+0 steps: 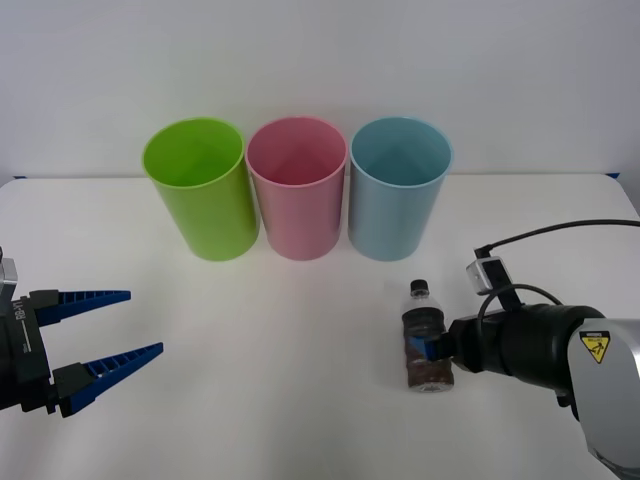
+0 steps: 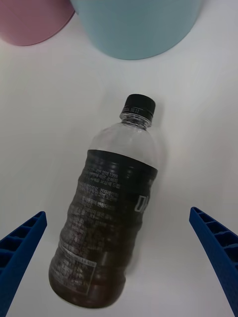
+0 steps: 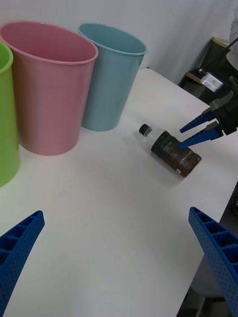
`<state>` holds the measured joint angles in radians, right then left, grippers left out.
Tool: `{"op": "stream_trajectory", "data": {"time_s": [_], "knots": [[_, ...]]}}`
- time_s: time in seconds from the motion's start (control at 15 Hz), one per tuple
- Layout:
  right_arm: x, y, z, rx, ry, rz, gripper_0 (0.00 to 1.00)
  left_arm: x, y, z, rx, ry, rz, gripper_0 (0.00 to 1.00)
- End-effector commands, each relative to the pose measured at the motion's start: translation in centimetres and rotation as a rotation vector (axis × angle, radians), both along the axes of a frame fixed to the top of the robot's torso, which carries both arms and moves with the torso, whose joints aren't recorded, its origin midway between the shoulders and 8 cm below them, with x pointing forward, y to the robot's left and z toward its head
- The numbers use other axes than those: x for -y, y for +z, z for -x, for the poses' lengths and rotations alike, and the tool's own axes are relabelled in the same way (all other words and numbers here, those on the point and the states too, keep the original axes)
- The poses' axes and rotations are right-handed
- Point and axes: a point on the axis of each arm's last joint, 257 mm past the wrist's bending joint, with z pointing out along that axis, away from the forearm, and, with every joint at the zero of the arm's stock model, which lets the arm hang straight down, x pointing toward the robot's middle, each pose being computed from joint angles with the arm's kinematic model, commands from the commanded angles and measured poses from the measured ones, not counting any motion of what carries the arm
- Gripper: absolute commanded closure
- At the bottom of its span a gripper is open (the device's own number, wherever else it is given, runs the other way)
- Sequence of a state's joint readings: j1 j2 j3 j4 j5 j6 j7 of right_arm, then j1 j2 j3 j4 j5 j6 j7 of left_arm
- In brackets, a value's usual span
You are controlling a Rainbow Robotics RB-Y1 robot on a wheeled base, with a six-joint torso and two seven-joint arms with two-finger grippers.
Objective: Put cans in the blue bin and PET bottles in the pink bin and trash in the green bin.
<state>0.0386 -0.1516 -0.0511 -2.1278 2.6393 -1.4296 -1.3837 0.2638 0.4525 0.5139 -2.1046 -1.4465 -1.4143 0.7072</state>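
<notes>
A PET bottle (image 1: 427,345) with a black cap and dark contents lies on its side on the white table (image 1: 280,400), cap toward the bins. My right gripper (image 2: 117,213) is open, with one blue finger on each side of the bottle (image 2: 106,218) and not touching it. From the left wrist view the right gripper (image 3: 180,138) hovers just over the bottle (image 3: 171,151). The green bin (image 1: 203,187), pink bin (image 1: 297,185) and blue bin (image 1: 398,186) stand in a row at the back. My left gripper (image 1: 144,322) is open at the far left, holding nothing. Cans and trash are out of view.
The three bins touch or nearly touch each other, upright with their mouths open. The blue bin (image 2: 136,27) is the closest to the bottle, and the pink bin (image 2: 32,22) stands beside it. The table's right edge (image 3: 218,198) runs well away from the bottle.
</notes>
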Motion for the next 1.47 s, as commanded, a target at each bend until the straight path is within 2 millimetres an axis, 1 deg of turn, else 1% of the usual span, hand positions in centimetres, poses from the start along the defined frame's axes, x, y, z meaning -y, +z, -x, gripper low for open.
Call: {"op": "stream_trajectory", "data": {"time_s": [0.07, 0.33, 0.67, 0.87, 1.0, 1.27, 1.33, 1.4, 1.47], "knots": [[-0.6, -0.6, -1.1, -0.011, -0.012, 0.014, 0.0, 0.0, 0.0, 0.0, 0.0, 0.0, 0.0, 0.0], [-1.6, -1.8, -2.0, -0.048, -0.01, -0.004, 0.0, 0.0, 0.0, 0.0, 0.0, 0.0, 0.0, 0.0], [-0.9, -3.2, -2.1, -0.089, -0.026, -0.006, 0.0, 0.0, 0.0, 0.0, 0.0, 0.0, 0.0, 0.0], [-1.2, -4.6, -2.0, -0.127, -0.021, -0.007, 0.0, 0.0, 0.0, 0.0, 0.0, 0.0, 0.0, 0.0], [-1.2, -4.9, -1.9, -0.135, -0.021, -0.005, 0.0, 0.0, 0.0, 0.0, 0.0, 0.0, 0.0, 0.0], [-2.1, -6.0, -2.2, -0.166, 0.0, -0.006, 0.0, 0.0, 0.0, 0.0, 0.0, 0.0, 0.0, 0.0], [-2.3, -6.0, -2.3, -0.162, 0.01, -0.001, 0.36, 0.0, 0.0, 0.0, 0.0, 0.0, 0.0, 0.0], [-2.4, -5.9, -2.4, -0.159, 0.012, 0.0, 0.86, 0.0, 0.0, 0.0, 0.0, 0.0, 0.0, 0.0], [-2.5, -5.8, -2.4, -0.158, 0.014, 0.0, 1.0, 0.0, 0.0, 0.0, 0.0, 0.0, 0.0, 0.0]]}}
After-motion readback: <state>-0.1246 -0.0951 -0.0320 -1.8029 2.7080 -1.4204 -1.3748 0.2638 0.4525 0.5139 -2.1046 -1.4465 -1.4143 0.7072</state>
